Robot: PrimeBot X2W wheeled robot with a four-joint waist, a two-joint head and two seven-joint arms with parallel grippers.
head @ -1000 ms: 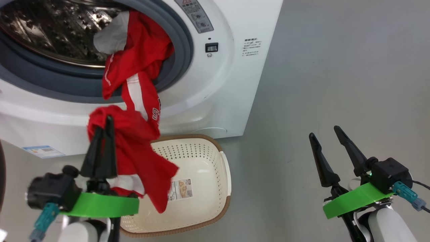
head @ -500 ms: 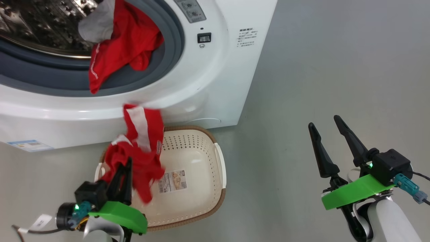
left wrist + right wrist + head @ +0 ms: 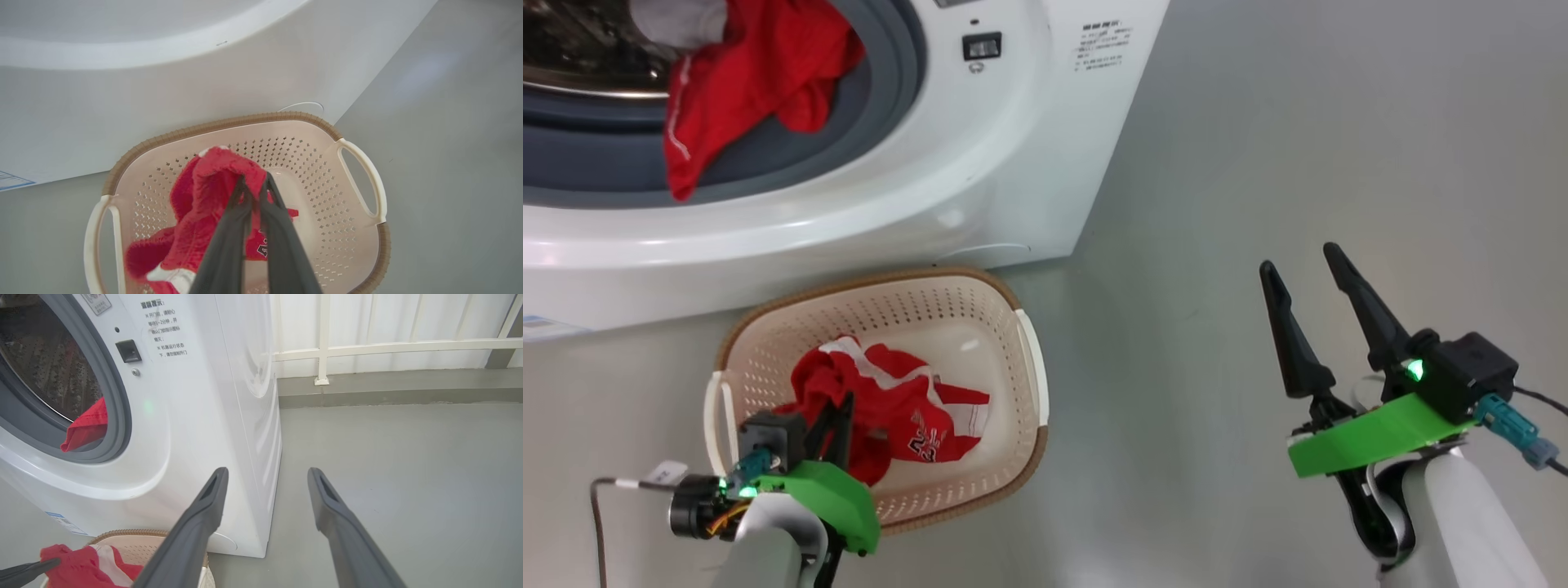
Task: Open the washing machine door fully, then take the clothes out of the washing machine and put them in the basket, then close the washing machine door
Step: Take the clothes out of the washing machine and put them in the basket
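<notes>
Glossy white panels of the washing machine [image 3: 980,163], at 11 o'clock in the head view, catch the light around a matt grey rubber seal [image 3: 882,98] and a shiny perforated steel drum [image 3: 564,49]. At 7 o'clock, soft red clothes [image 3: 890,408] with white trim lie in a smooth cream plastic basket [image 3: 907,306], its walls punched with holes, its brown rim [image 3: 229,123] ribbed like weave. The right gripper [image 3: 1298,256], at 4 o'clock, has matt black fingers [image 3: 1290,343] on a bright green plastic bracket [image 3: 1372,433]. The grey floor [image 3: 1298,122] is smooth, faintly sheened.
</notes>
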